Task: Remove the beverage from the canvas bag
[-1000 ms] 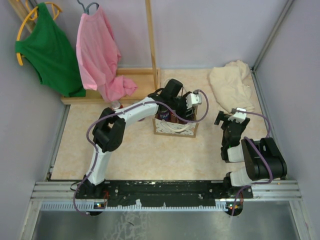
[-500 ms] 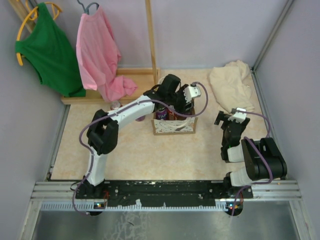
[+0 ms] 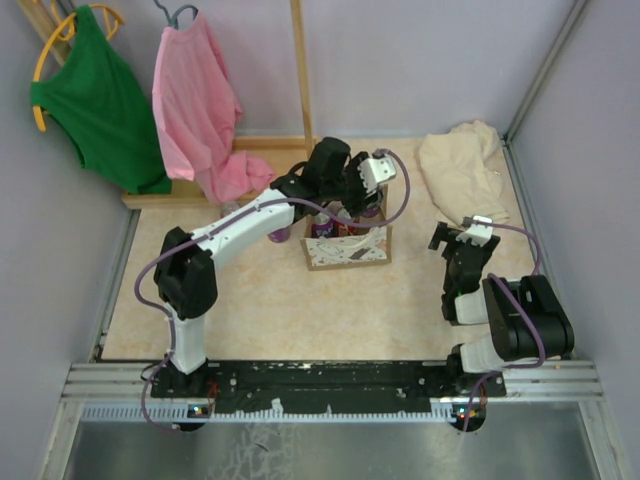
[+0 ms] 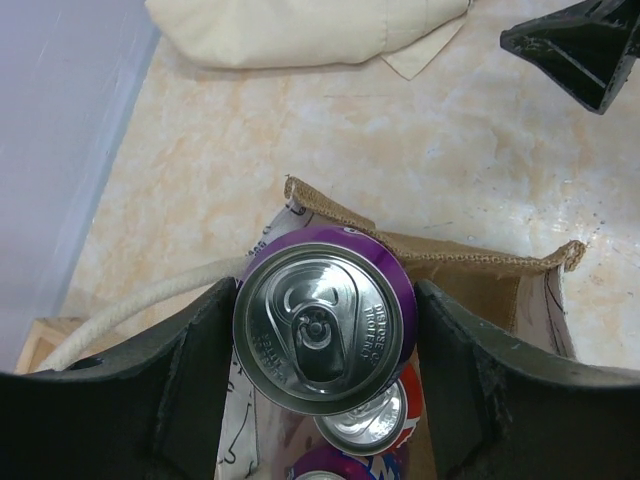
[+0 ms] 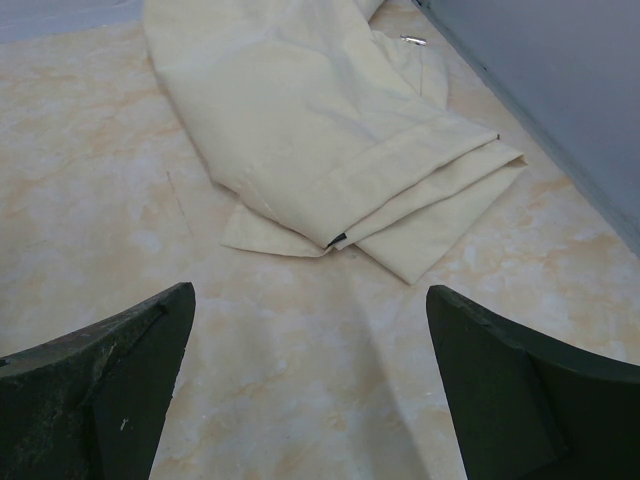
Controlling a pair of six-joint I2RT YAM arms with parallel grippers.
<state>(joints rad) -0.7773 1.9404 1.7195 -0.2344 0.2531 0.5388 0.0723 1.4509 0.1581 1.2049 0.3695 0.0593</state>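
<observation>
The beverage can (image 4: 325, 325) showed a glossy purple wall and a bright, bare-metal lid. The canvas bag (image 4: 470, 280) was coarse, matt woven cloth, frayed along its rim; its handle (image 4: 140, 303) was white twisted rope. Fingers (image 4: 170, 390) of the left gripper (image 4: 326, 350) were dark, matt plastic, faintly grainy. The desk top (image 5: 300, 350) looked smooth, marbled beige with a low sheen. The cream cloth (image 5: 320, 150) at the far right corner was soft and matt.

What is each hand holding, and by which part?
The left hand holds a purple can by its two sides, over the bag. The right hand holds nothing.
</observation>
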